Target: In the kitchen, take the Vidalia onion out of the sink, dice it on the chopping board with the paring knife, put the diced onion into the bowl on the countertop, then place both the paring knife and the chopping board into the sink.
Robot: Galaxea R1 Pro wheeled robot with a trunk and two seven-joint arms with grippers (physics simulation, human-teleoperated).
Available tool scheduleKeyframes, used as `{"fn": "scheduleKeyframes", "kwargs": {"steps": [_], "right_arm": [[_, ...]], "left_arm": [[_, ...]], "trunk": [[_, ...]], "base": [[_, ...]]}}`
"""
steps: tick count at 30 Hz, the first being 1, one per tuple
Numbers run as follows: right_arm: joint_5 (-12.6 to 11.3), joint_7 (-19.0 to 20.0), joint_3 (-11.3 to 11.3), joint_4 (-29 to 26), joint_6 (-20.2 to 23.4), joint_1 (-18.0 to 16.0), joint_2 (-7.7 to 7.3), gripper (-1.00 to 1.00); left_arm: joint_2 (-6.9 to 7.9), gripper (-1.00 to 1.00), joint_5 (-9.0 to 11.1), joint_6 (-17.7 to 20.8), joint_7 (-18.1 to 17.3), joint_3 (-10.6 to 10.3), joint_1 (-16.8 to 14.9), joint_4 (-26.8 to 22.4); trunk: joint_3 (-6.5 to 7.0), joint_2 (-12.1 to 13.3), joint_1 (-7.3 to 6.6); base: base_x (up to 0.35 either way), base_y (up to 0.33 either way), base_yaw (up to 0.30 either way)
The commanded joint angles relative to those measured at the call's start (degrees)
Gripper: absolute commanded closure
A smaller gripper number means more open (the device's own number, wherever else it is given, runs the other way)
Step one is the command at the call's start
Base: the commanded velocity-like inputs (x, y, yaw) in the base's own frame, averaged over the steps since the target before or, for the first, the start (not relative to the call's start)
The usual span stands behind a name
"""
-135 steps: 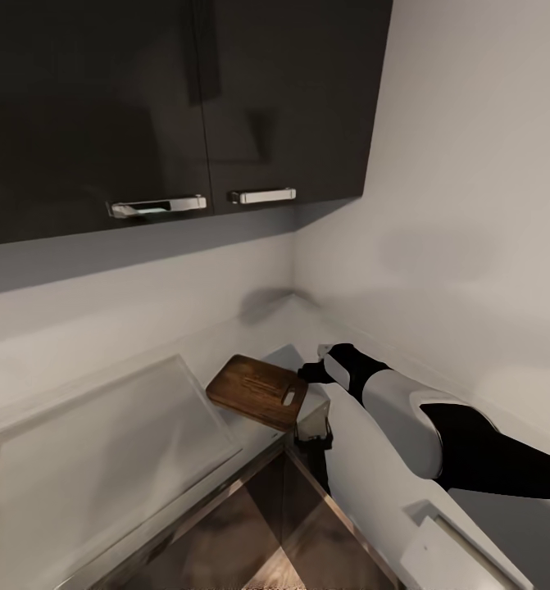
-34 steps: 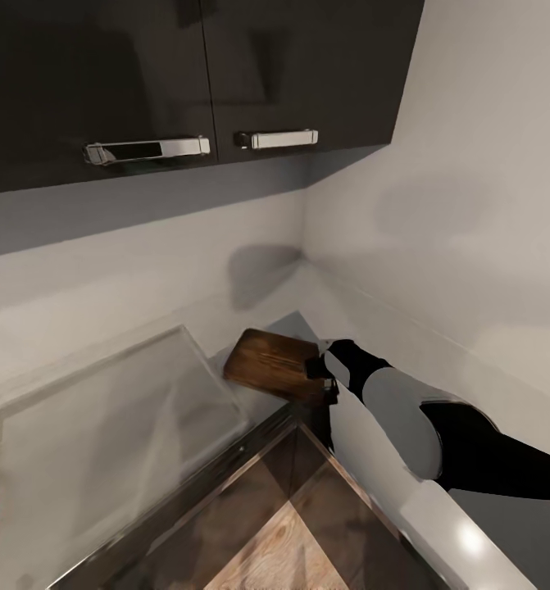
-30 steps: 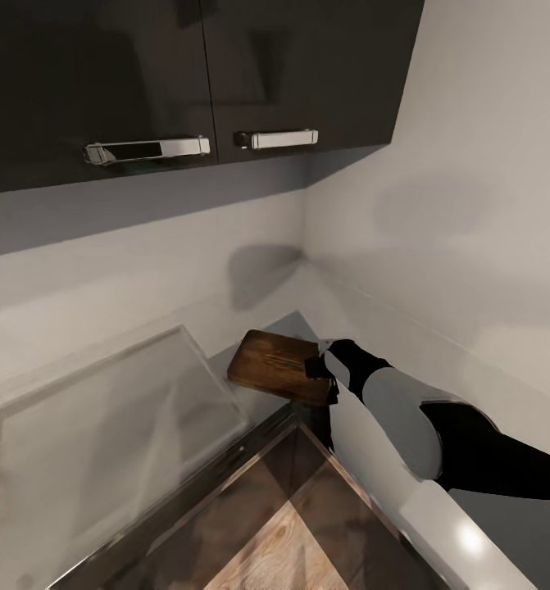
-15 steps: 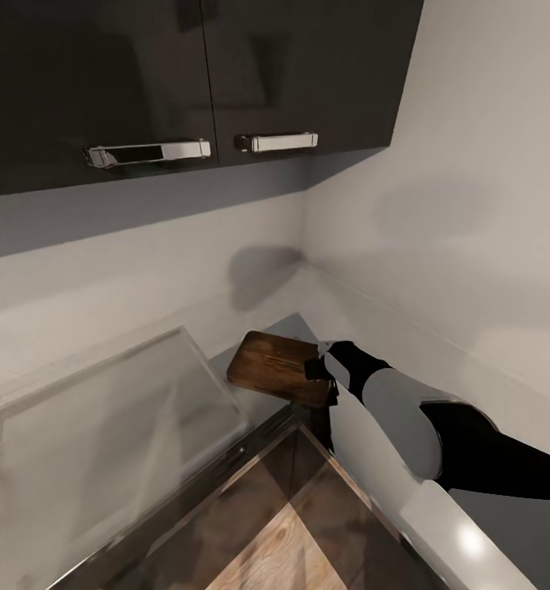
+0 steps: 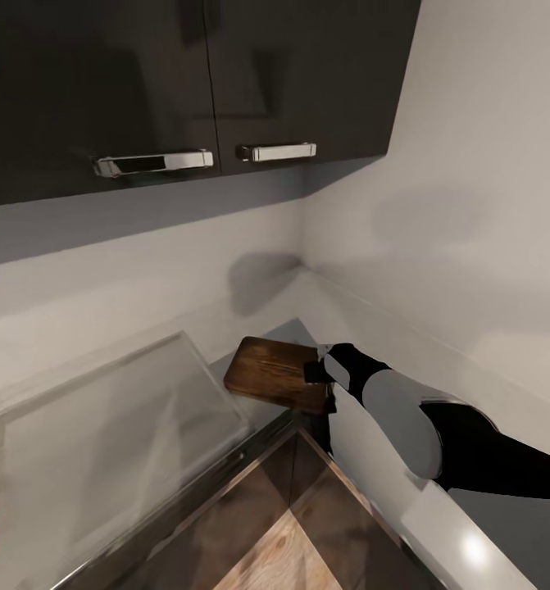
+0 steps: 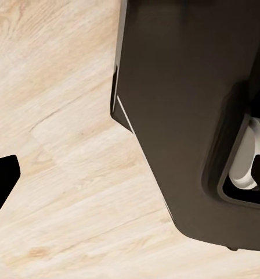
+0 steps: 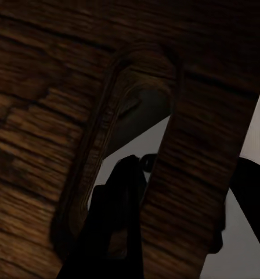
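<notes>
At the counter's corner, the right gripper [image 5: 320, 375] is clamped on the chopping board [image 5: 275, 373] by its handle slot, lifted over the countertop [image 5: 250, 360], apparently bound for the sink, not yet placed

No text, label, brand, number or sign can be read in any of the views. The chopping board [image 5: 276, 374] shows only wood grain, the dark wall cabinets [image 5: 184, 82] and their chrome handles [image 5: 276, 152] carry no markings, and the grey surface [image 5: 102, 442] and the white walls are plain. In the left wrist view, the wooden floor [image 6: 54, 145] and the dark robot base [image 6: 188, 116] bear no lettering either.
</notes>
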Motion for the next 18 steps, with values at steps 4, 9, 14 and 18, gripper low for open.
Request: {"fn": "scheduleKeyframes", "kwargs": {"steps": [4,9,14,18], "right_arm": [[0.1,-0.3,-0.5,-0.1,0.3,0.0,0.03,1.0],[0.1,-0.3,-0.5,-0.1,0.3,0.0,0.03,1.0],[0.1,-0.2,-0.5,-0.1,0.3,0.0,0.03,1.0],[0.1,-0.2,-0.5,-0.1,0.3,0.0,0.03,1.0]], "left_arm": [[0.01,-1.0,0.1,-0.3,0.0,0.2,0.0,0.1],[0.04,-1.0,0.1,-0.3,0.0,0.2,0.0,0.1],[0.04,-1.0,0.1,-0.3,0.1,0.2,0.0,0.1],[0.01,-1.0,0.1,-0.3,0.0,0.2,0.0,0.1]], "trunk": [[0.27,-0.1,0.04],[0.72,-0.1,0.04],[1.17,-0.1,0.04],[1.53,-0.1,0.04]], "base": [[0.0,0.0,0.0],[0.0,0.0,0.0],[0.0,0.0,0.0],[0.0,0.0,0.0]]}}
